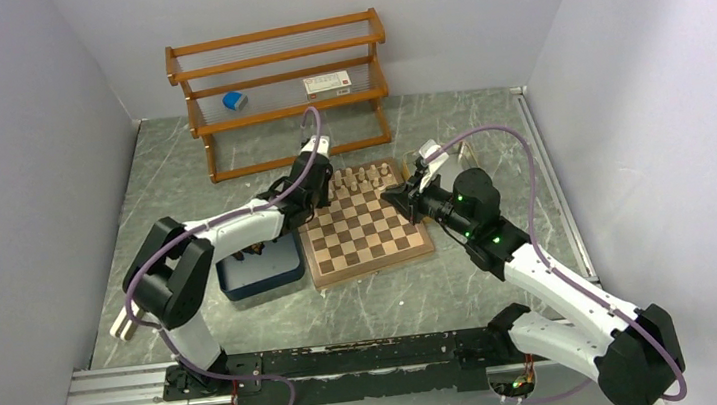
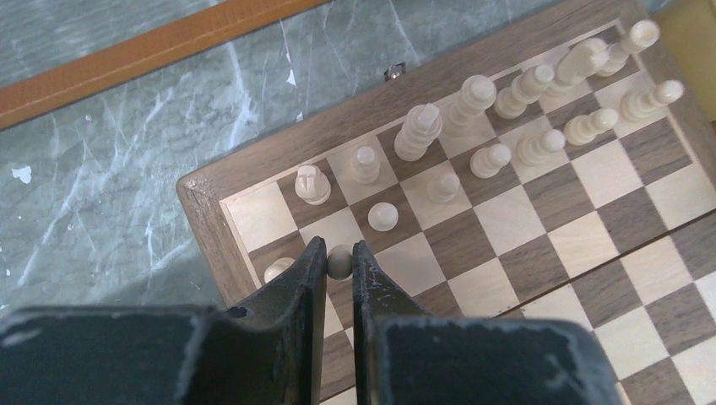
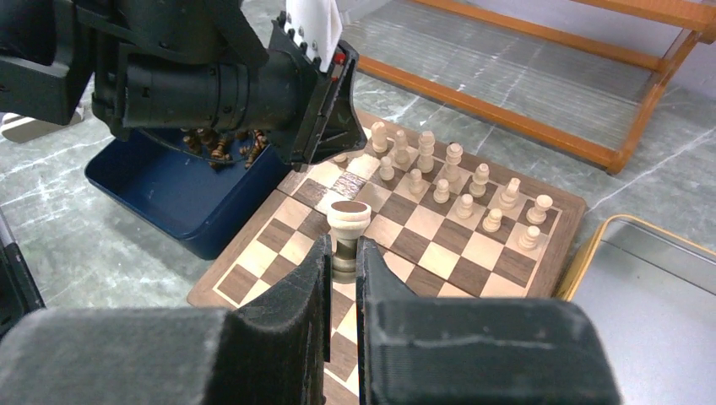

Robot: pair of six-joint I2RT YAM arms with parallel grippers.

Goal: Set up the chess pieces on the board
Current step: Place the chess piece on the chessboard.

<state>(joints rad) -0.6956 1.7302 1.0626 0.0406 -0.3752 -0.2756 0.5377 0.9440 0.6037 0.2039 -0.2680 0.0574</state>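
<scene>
The board [image 1: 368,237] lies in the middle of the table [image 1: 179,161], between the 2 arms. The cream pieces [image 2: 471,101] line its far edge. In the left wrist view I count 7 in the back row, with the corner square at the left end bare, and pawns along the row in front.

The left gripper [image 2: 339,253] hangs over a gap in the pawn row near that corner, its fingers [image 2: 306,278] pinched on the head of a cream pawn [image 2: 340,265]. I cannot tell whether the pawn's foot touches the board. The right gripper [image 3: 342,253] is above the middle of the board, its fingers clamped on the stem of a cream rook [image 3: 348,218], which it holds upside down.

So the cream side looks nearly done. These 2 pieces seem to be the last, and the rook likely belongs on the bare corner.

The dark pieces [image 3: 221,145] lie heaped in the navy tray [image 3: 169,194] just beside the board's left edge. The near 2 rows hold nothing, so I would put the job at roughly half finished.
</scene>
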